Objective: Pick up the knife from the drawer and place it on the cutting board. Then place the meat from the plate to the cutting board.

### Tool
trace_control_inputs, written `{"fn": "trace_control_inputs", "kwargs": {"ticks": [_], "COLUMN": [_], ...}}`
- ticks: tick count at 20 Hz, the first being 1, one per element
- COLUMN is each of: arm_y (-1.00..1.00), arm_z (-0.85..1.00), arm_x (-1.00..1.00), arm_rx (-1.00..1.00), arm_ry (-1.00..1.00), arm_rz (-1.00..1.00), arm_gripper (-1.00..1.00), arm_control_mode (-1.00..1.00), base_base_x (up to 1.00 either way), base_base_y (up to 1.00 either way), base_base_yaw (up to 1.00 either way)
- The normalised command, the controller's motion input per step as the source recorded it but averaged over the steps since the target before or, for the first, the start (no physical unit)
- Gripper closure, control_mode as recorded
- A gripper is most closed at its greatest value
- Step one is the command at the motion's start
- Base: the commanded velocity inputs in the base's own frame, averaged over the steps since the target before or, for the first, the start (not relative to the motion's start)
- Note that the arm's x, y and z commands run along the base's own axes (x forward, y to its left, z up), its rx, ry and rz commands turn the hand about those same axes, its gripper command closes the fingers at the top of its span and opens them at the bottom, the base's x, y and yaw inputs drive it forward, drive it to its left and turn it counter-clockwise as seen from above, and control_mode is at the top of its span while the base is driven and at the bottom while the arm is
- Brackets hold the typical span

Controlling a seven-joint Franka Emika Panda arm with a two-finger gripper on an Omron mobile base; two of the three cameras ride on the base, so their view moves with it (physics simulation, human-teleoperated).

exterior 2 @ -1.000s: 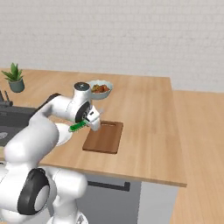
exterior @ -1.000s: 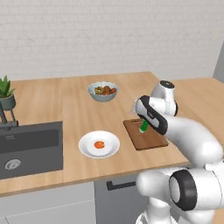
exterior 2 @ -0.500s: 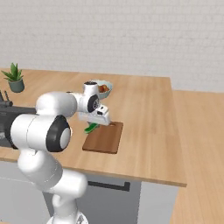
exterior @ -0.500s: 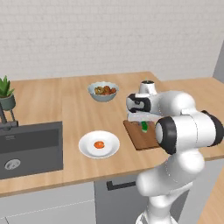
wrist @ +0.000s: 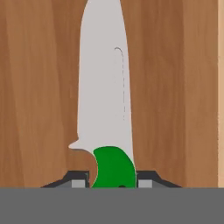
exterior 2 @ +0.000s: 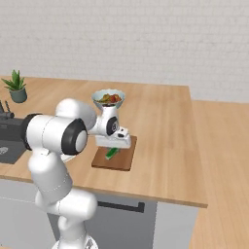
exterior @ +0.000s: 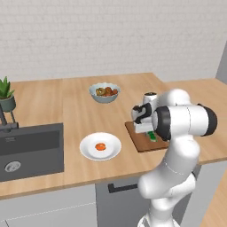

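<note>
My gripper (exterior: 149, 132) hangs low over the dark-brown cutting board (exterior: 141, 142), pointing down. It is shut on the knife (wrist: 105, 96): both fingers (wrist: 146, 181) press the sides of the green handle. The grey blade lies along the board's (wrist: 39, 87) wood, close to it or resting on it. From the right base view, the green handle (exterior 2: 113, 153) shows just under the gripper (exterior 2: 115, 146) over the board (exterior 2: 124, 160). The white plate (exterior: 87, 150) lies left of the board with the orange-red meat (exterior: 100, 146) in its middle. The drawer front (exterior: 119, 188) sits below the counter edge.
A grey-blue bowl (exterior: 104, 92) of mixed food stands behind the board, also in the right base view (exterior 2: 108, 98). A dark sink (exterior: 26, 146) and a potted plant (exterior: 5, 95) are at the far left. My own elbow bulges over the counter's front edge right of the board.
The hand has turned and come down over the board, bringing the knife from tilted in the air to flat along the wood. The arm's elbow swung forward and to the side.
</note>
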Motion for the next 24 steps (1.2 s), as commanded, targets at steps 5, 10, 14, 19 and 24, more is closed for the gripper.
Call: {"fn": "trace_control_inputs", "kwargs": {"ticks": [5, 10, 14, 19, 24], "arm_y": [-0.10, 0.04, 0.20, 0.89, 1.00], "arm_z": [-0.31, 0.23, 0.67, 0.60, 0.03], "arm_x": [0.20, 0.02, 0.00, -0.15, -0.06], "arm_rx": [0.00, 0.00, 0.00, 0.00, 0.00], "arm_ry": [0.00, 0.00, -0.10, -0.24, -0.07], "arm_rz": [0.10, 0.00, 0.00, 0.07, 0.35], "arm_gripper": [-1.00, -1.00, -1.00, -1.00, -1.00], "arm_control_mode": [-1.00, -1.00, -1.00, -1.00, -1.00], "base_base_x": [0.00, 0.00, 0.00, 0.00, 0.00], "base_base_y": [0.00, 0.00, 0.00, 0.00, 0.00], "base_base_yaw": [0.00, 0.00, 0.00, 0.00, 0.00]}}
